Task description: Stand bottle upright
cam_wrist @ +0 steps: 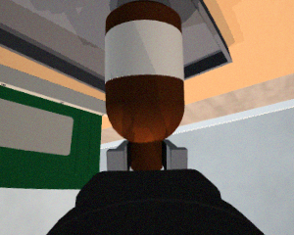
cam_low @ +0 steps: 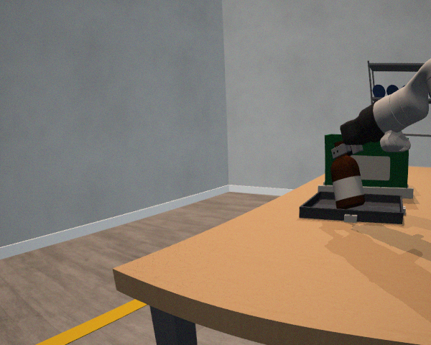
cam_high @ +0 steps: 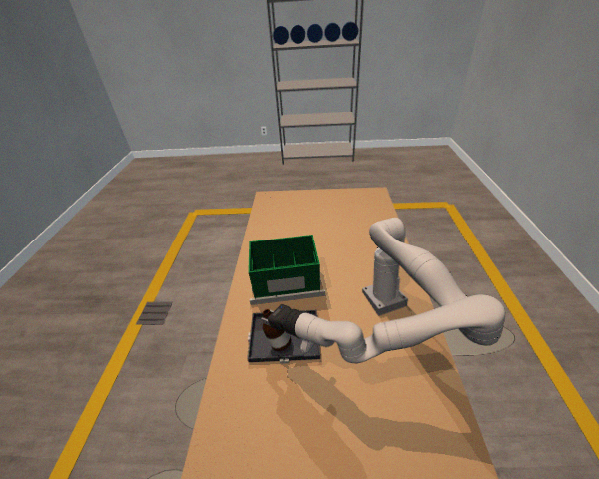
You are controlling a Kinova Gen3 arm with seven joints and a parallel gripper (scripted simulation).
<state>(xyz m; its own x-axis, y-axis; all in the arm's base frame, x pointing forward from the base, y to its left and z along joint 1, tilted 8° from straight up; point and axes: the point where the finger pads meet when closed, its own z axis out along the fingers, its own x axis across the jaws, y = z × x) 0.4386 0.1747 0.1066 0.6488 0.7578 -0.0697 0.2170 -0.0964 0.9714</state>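
Currently one claw [cam_low: 343, 149] grips one bottle [cam_low: 347, 183] over one tray [cam_low: 378, 216].

Crate [cam_low: 365, 169] stands just behind the tray [cam_low: 351, 214], blocking approach from that side. Tray's front and left sides open onto bare table [cam_low: 282, 267]. Arm base [cam_high: 387, 303] stands right of the crate.
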